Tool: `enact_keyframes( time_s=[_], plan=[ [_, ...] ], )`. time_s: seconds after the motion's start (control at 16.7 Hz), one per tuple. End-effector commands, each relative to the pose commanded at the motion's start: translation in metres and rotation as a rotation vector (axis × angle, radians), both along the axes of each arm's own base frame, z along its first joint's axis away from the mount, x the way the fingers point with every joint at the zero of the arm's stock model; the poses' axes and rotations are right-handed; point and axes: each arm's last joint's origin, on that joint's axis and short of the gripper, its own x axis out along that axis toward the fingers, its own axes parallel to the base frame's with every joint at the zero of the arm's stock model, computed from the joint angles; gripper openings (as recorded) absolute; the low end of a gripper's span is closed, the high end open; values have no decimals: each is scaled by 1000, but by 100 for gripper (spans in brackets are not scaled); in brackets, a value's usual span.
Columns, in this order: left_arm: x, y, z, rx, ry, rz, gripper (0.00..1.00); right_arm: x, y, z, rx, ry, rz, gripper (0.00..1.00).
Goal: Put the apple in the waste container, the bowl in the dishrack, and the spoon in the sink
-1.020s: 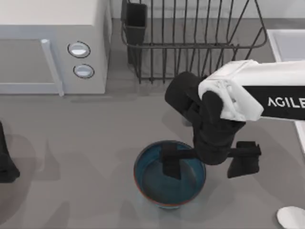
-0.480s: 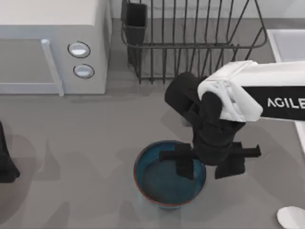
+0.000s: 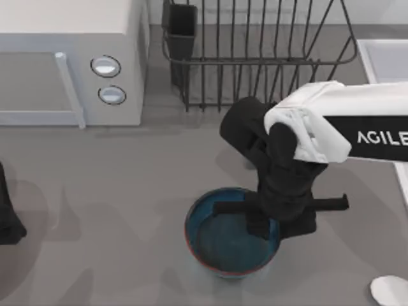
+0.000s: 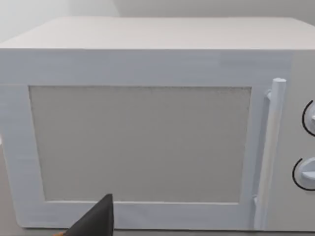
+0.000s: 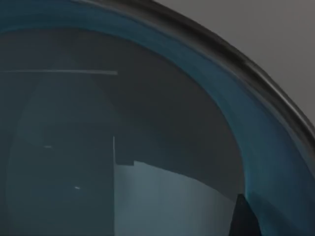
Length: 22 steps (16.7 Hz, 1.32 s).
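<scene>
My right hand [image 3: 274, 224] pinches the bowl [image 3: 223, 245] rim at its three o'clock side; bowl low-centre on the counter [image 3: 127, 191]; next, lift toward the dishrack [image 3: 255, 57] at twelve o'clock.

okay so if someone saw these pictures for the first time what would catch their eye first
Probably the white right arm reaching in from the right, its dark tool closed on the right rim of the blue bowl at the table's front middle. Behind stand the wire dishrack and, to the left, a white microwave.
</scene>
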Motion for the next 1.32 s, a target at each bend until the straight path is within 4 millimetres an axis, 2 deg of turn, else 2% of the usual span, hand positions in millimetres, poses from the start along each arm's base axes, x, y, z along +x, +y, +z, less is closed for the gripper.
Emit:
enact_keyframes(
  time_s=[0.42, 0.54, 0.84, 0.96, 1.32],
  plan=[
    [0, 0, 0, 0, 0, 0, 100, 1, 1, 6, 3, -4, 0, 0],
    [0, 0, 0, 0, 0, 0, 100, 4, 4, 22, 6, -9, -2, 0],
    [0, 0, 0, 0, 0, 0, 100, 2, 1, 81, -13, 12, -3, 0],
    [0, 0, 0, 0, 0, 0, 100, 1, 0, 98, -2, 1, -2, 0],
    [0, 0, 0, 0, 0, 0, 100, 0, 2, 101, 1, -20, 13, 0]
  ],
)
